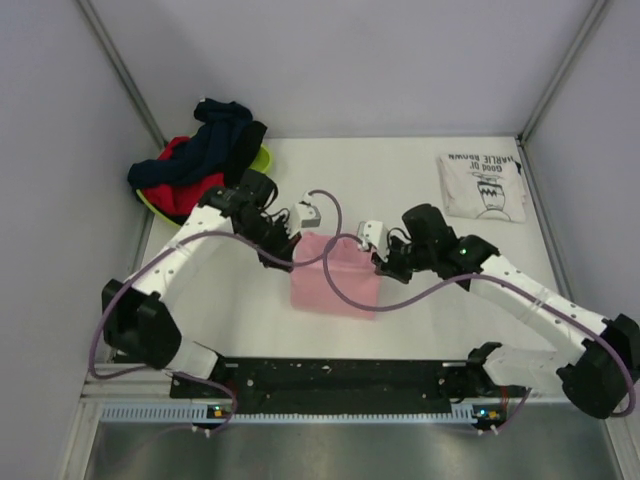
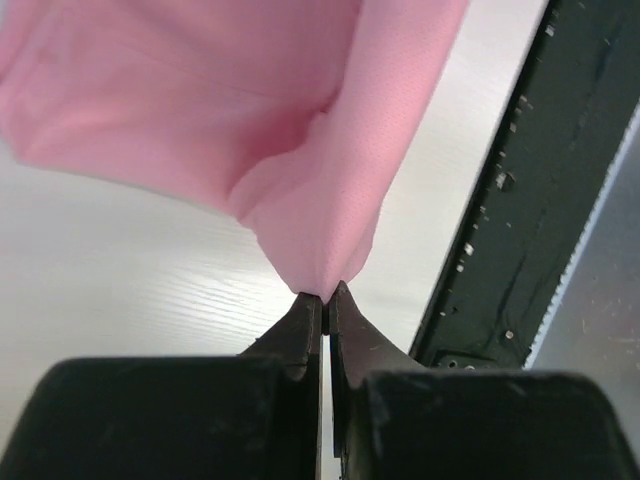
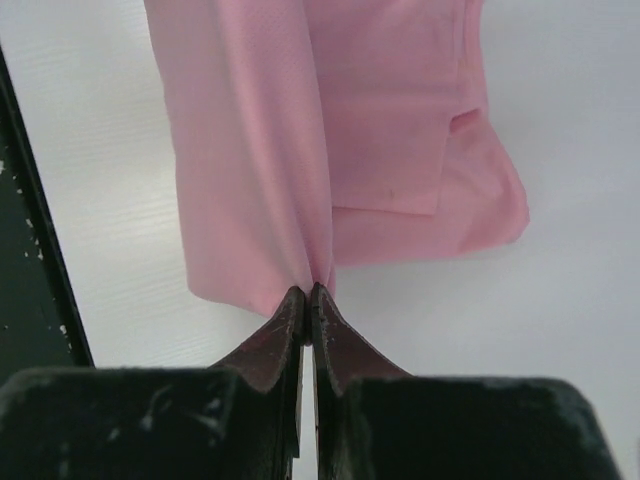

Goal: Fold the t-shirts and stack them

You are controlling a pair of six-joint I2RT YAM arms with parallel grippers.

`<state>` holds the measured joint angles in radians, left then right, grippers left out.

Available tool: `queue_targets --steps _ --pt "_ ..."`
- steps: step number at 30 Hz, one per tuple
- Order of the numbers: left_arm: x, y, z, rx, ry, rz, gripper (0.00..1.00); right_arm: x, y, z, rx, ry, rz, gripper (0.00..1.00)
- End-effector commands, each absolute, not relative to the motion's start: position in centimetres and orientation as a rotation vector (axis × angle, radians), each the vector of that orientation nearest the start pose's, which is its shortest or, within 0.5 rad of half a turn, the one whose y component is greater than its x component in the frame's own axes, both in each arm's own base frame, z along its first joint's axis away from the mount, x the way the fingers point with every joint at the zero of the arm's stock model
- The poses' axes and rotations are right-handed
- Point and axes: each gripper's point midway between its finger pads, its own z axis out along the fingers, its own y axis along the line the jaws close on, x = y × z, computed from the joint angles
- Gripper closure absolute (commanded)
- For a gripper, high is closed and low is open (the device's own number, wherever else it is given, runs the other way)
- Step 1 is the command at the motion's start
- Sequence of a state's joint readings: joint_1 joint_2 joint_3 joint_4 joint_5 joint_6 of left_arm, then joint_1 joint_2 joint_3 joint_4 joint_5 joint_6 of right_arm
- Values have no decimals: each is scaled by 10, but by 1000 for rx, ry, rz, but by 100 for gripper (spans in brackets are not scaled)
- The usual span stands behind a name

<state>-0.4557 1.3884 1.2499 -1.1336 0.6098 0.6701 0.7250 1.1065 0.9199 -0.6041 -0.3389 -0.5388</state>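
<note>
A light-pink t-shirt hangs folded between both arms over the middle of the table. My left gripper is shut on its left upper corner, the pink cloth draping away from the tips. My right gripper is shut on the right upper corner, the pink t-shirt hanging down from it. In the top view the left gripper and right gripper sit at the shirt's two top corners. A folded white t-shirt with black lettering lies at the back right.
A lime-green basket at the back left holds a heap of dark blue and red clothes. The black base rail runs along the near table edge. Grey walls close in both sides.
</note>
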Motion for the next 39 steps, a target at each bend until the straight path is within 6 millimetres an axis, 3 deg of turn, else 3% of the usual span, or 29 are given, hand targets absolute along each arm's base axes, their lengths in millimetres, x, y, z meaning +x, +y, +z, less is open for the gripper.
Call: queue_targets --steps 1,9,16,23,26,30,33,35,37,39 --pt "266 -182 175 1309 2298 -751 100 245 242 177 -1398 1789 578 100" --pt "315 -187 143 1250 2430 -845 100 315 215 143 -1267 1981 470 100" --pt "365 -190 120 1177 2484 -767 100 353 212 117 -1218 2076 450 100" --pt "392 -189 86 1091 2553 -689 100 394 209 86 -1113 2172 357 100" --pt "414 -186 81 1011 2563 -608 90 409 213 78 -1075 2181 343 98" --pt "438 -183 81 878 2560 -542 66 441 213 68 -922 2232 274 76" --pt "449 -175 90 785 2544 -514 57 461 211 78 -801 2258 220 64" --pt "453 -168 102 747 2520 -467 57 468 206 102 -711 2248 191 59" --pt "456 -160 118 715 2484 -400 57 466 201 127 -629 2225 182 56" --pt "448 -166 146 725 2410 -414 59 453 201 149 -559 2206 230 55"
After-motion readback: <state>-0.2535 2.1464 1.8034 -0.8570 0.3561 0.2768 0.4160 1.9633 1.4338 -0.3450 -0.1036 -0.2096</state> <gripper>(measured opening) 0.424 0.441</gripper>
